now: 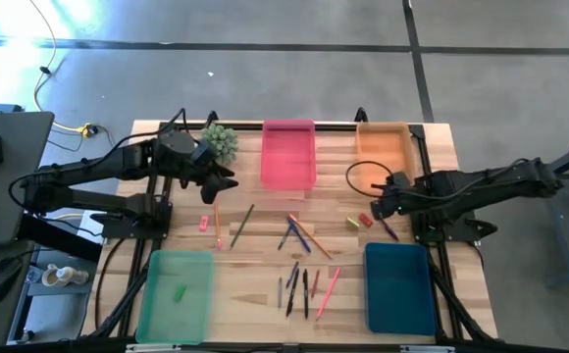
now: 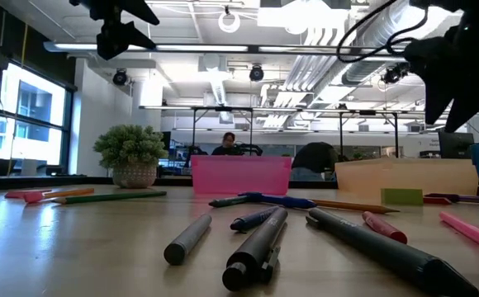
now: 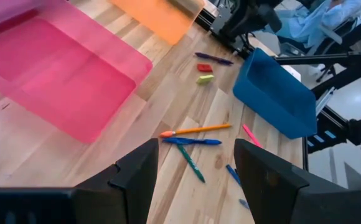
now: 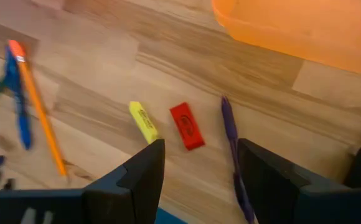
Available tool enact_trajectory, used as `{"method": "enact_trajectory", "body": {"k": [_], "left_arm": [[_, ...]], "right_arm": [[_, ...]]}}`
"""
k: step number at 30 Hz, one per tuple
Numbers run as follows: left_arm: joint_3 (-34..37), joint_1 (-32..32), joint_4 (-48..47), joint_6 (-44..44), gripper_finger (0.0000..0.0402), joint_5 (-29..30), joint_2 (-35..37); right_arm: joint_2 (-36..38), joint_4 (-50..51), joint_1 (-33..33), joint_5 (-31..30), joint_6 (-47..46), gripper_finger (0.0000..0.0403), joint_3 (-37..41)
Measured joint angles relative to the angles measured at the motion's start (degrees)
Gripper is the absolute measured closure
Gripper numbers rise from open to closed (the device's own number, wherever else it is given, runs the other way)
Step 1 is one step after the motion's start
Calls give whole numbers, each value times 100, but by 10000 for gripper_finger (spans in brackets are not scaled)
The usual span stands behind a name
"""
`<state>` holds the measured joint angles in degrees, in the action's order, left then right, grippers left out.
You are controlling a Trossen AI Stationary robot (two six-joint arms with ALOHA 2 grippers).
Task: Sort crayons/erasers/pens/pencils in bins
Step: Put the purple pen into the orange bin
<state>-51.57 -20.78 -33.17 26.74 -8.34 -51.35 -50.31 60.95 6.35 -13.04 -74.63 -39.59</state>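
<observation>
Pens (image 2: 256, 243) lay nearest the low camera on the desk (image 1: 265, 284). Left claw (image 1: 228, 181) hung spread, empty, between plant (image 1: 220, 140) and pink bin (image 1: 288, 154). Right claw (image 1: 375, 209) hung spread, empty, over red eraser (image 4: 187, 126) and yellow eraser (image 4: 143, 122), below orange bin (image 1: 384, 147). Green bin (image 1: 177, 294) held one small green piece; teal bin (image 1: 399, 287) sat front right.
</observation>
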Motion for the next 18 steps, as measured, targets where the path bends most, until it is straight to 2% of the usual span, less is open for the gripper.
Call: {"method": "enact_trajectory", "body": {"k": [11,18], "left_arm": [[0,7,0,0,202,2,0],[0,7,0,1,202,25,0]], "right_arm": [[-778,11,-236,499,163,210,209],[-1029,-381,-780,570,1000,210,212]]}}
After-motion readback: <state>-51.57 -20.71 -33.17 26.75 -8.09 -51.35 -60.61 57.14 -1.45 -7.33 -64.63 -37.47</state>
